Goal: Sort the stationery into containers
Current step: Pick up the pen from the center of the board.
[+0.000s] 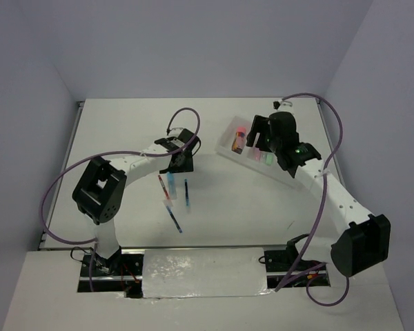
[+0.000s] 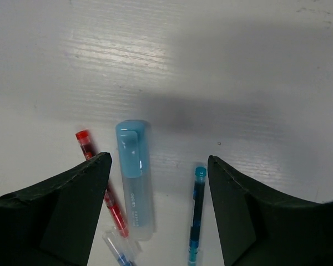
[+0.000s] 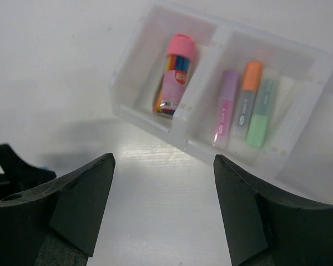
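Observation:
My left gripper [image 1: 181, 165] [image 2: 158, 160] is open and empty, hovering over loose stationery on the table. Between its fingers lie a light-blue marker [image 2: 136, 177] [image 1: 171, 185] and a dark-blue pen [image 2: 197, 213] [image 1: 186, 192]. A red pen [image 2: 102, 188] [image 1: 162, 186] runs under the left finger. Another blue pen [image 1: 174, 218] [image 2: 119, 252] lies nearer. My right gripper [image 1: 255, 136] [image 3: 164, 160] is open and empty just before the white three-part tray [image 1: 228, 141] [image 3: 150, 119]. Its left compartment holds the brown cylinder with pink cap [image 3: 175, 75] [image 1: 240, 138]. The middle compartment holds purple [image 3: 225, 108], orange [image 3: 247, 100] and green [image 3: 261, 113] markers.
The tray's right compartment [image 3: 327, 144] shows nothing inside as far as I can see. Purple cables loop from both arms. White walls close in the table at the back and sides. A dark part of the left arm [image 3: 11, 163] shows at the right wrist view's left edge.

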{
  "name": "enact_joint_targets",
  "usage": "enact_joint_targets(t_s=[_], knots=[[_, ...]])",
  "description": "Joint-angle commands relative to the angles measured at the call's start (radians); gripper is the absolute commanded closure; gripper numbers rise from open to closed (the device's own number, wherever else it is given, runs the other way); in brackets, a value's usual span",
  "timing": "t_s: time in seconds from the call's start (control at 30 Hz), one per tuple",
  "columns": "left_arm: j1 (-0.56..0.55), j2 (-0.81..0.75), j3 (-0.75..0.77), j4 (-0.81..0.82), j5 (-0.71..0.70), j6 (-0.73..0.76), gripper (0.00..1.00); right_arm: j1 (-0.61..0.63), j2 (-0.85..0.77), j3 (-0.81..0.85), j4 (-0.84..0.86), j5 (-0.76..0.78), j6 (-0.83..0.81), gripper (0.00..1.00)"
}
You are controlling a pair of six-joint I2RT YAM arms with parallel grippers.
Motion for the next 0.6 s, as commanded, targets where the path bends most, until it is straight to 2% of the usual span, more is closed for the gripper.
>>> enact_joint_targets(t_s=[0.0,0.4,0.47,0.5,0.57], knots=[[0.007,-0.004,-0.013,-0.01,-0.05,-0.049,0.17,0.048,-0.046,-0.04,-0.014,-0.011,-0.014,0.2],[0.012,0.07,-0.062,0.035,-0.055,-0.095,0.28,0.139,-0.072,-0.045,-0.032,0.007,-0.011,0.2],[0.012,0.08,-0.073,0.049,-0.042,-0.092,0.34,0.142,-0.081,-0.045,-0.037,0.013,-0.009,0.2],[0.013,0.085,-0.073,0.06,-0.039,-0.091,0.42,0.145,-0.085,-0.045,-0.038,0.013,-0.008,0.2],[0.013,0.094,-0.076,0.078,-0.026,-0.088,0.5,0.148,-0.098,-0.045,-0.043,0.02,-0.008,0.2]])
